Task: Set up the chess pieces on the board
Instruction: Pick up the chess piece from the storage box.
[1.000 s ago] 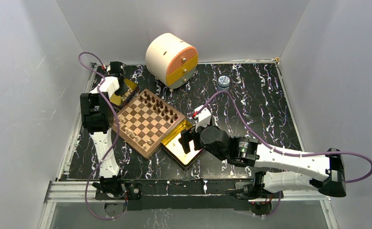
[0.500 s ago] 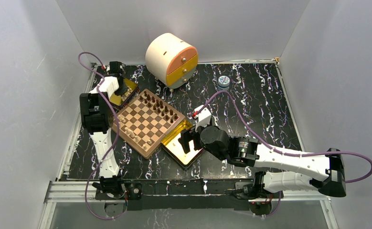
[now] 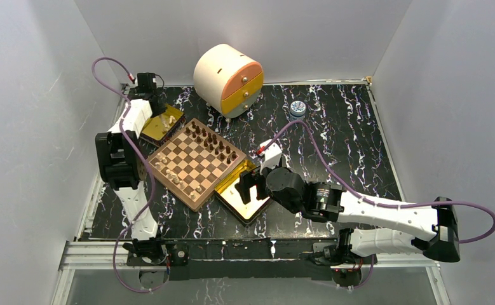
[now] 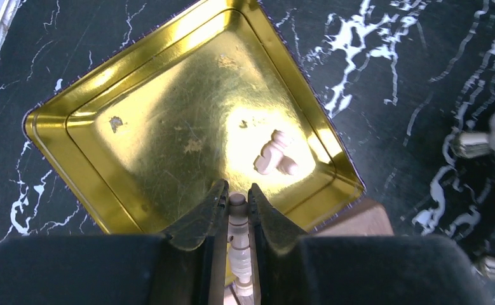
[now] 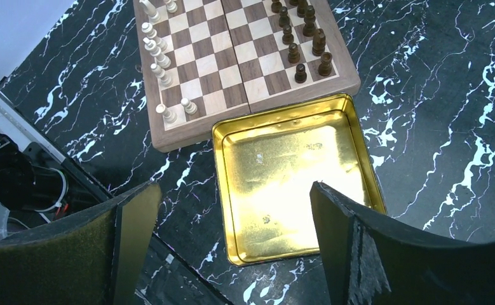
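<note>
Top view: the board point(image 3: 196, 163) sat cornerwise on the surface point(image 3: 333, 127), dark pieces point(image 3: 214, 143) lining its far-right edge. Left wrist: the left end effector point(image 4: 237, 198) clenched a light piece point(image 4: 237, 213), lengthwise along its jaws, over a gold tin point(image 4: 92, 159). Right wrist: the right end effector point(image 5: 232, 210) gaped, released.

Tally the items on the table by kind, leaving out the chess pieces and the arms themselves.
Gold tins: 2
Chessboard: 1
Round drawer box: 1
Small round jar: 1
Total: 5
</note>
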Controlling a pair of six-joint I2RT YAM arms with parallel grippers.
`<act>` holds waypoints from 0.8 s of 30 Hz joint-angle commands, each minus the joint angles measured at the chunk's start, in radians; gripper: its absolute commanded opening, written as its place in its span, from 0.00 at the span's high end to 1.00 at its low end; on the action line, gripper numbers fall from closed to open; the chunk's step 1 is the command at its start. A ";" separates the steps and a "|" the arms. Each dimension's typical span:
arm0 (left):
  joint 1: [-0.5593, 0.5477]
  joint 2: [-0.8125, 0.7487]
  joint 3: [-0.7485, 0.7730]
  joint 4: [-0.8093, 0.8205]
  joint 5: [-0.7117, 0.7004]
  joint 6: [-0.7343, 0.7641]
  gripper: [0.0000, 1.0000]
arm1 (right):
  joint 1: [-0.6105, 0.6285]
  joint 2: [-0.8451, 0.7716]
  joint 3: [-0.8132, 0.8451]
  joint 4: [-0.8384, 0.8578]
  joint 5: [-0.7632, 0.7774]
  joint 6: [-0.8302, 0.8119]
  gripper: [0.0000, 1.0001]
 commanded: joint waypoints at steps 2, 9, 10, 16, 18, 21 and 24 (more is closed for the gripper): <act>0.000 -0.168 -0.081 0.015 0.078 -0.012 1.00 | 0.004 0.000 0.046 0.034 0.015 0.068 0.01; 0.001 -0.338 -0.186 0.029 0.132 -0.006 1.00 | 0.002 0.019 0.086 -0.003 0.023 0.138 0.01; 0.000 -0.361 -0.192 0.022 0.146 -0.007 1.00 | 0.002 0.021 0.085 -0.004 0.018 0.143 0.01; -0.002 -0.498 -0.268 0.006 0.311 -0.032 1.00 | 0.001 0.018 0.060 0.038 0.022 0.146 0.01; -0.005 -0.550 -0.302 0.009 0.354 -0.052 1.00 | -0.001 0.018 0.060 0.057 0.020 0.139 0.01; -0.010 -0.619 -0.342 0.009 0.442 -0.060 1.00 | -0.020 0.023 0.054 0.111 -0.024 0.104 0.01; -0.012 -0.686 -0.391 0.010 0.522 -0.076 1.00 | -0.047 0.034 0.047 0.160 -0.086 0.063 0.01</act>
